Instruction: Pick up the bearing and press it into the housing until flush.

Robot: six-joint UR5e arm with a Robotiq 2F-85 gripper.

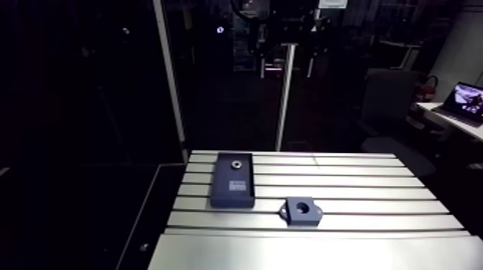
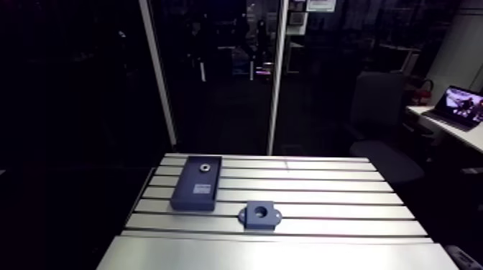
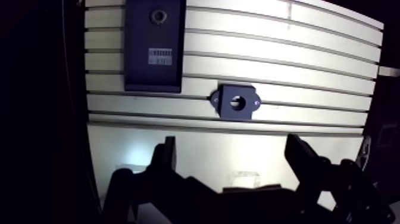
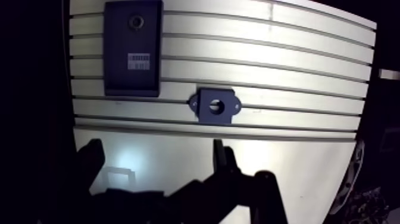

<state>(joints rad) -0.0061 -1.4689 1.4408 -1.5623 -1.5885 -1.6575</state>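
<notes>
The bearing [image 3: 158, 16], a small metal ring, sits in a recess at the far end of a dark rectangular block [image 3: 152, 68] with a white label. The housing [image 3: 237, 102], a small dark block with a round empty bore and two side ears, lies on the table nearer to me and beside the block's near end. In the wrist view my gripper [image 3: 231, 143] hangs high above the table's near plain strip, short of the housing. It is open, with nothing between the fingers [image 3: 166, 156]. The arm view shows the bearing [image 1: 235, 164] and housing [image 1: 302, 210], and the gripper at its top edge.
The slotted aluminium table [image 1: 374, 188] runs in long grooves across the view, with a smooth plain strip [image 3: 196, 156] along its near edge. Beyond its left and far edges the floor drops into darkness.
</notes>
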